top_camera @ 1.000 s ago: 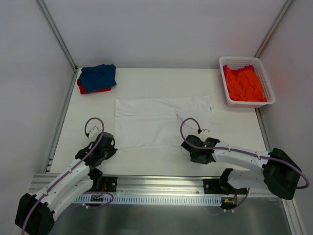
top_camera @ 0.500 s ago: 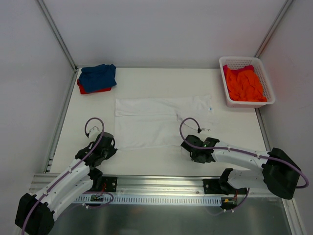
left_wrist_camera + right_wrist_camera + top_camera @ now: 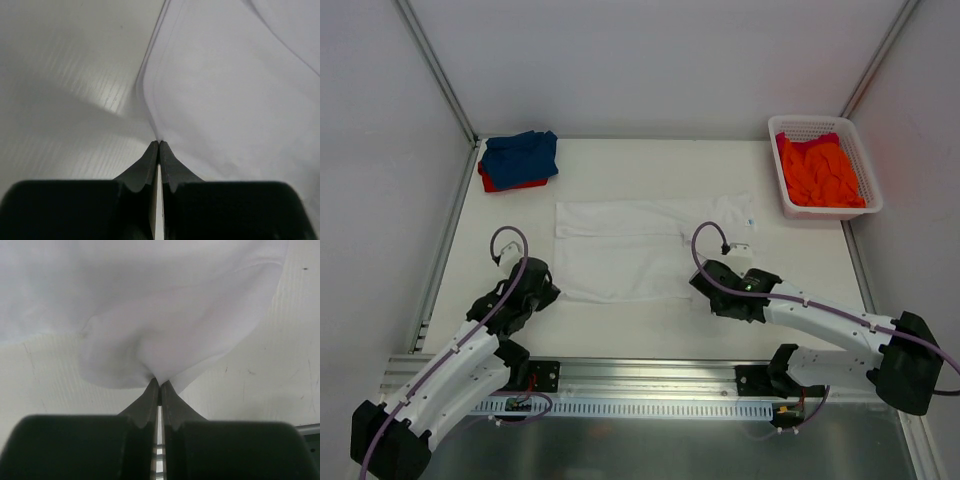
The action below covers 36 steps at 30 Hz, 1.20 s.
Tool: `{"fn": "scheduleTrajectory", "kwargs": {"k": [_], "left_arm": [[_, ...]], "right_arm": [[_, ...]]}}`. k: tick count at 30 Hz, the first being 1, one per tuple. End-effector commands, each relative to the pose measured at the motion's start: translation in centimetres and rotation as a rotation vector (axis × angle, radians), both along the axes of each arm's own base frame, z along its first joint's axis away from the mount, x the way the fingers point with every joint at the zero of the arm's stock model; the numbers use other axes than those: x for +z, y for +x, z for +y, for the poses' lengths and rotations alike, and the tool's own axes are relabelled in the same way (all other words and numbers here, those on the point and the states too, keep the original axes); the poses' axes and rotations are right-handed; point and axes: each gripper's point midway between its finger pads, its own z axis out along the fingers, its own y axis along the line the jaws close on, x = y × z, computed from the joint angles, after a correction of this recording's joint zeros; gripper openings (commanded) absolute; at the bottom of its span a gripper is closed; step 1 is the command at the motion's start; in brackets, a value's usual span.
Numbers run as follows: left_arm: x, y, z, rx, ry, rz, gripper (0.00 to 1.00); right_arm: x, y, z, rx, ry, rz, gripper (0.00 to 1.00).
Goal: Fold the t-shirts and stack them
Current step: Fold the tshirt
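Now L hand (image 3: 158, 143) & R hand (image 3: 159, 381) both pinched tight on white tee (image 3: 620, 250) near edge.

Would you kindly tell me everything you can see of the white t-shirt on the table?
The white t-shirt is thin, soft, plain cloth, lying mostly flat on the table as a wide rectangle with a crease running across it. The left fingers are shut on its near left corner, the right fingers on its near right edge, where the cloth bunches. Nothing else touches it.
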Motion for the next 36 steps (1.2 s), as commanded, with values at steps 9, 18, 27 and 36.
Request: {"fn": "scheduleTrajectory", "kwargs": {"k": [9, 18, 27, 36], "left_arm": [[5.6, 3.2, 0.7, 0.028, 0.087, -0.125, 0.00], [8.0, 5.4, 1.5, 0.070, 0.151, -0.173, 0.00], [9.6, 8.2, 3.2, 0.112, 0.173, -0.203, 0.00], [9.5, 10.6, 4.4, 0.137, 0.180, -0.205, 0.00]], "right_arm": [[4.9, 2.7, -0.8, 0.034, -0.071, -0.128, 0.00], [7.8, 5.8, -1.6, 0.016, -0.128, -0.182, 0.00], [9.2, 9.2, -2.9, -0.008, -0.140, -0.209, 0.00], [10.3, 13.0, -4.0, -0.031, -0.145, -0.226, 0.00]]}}
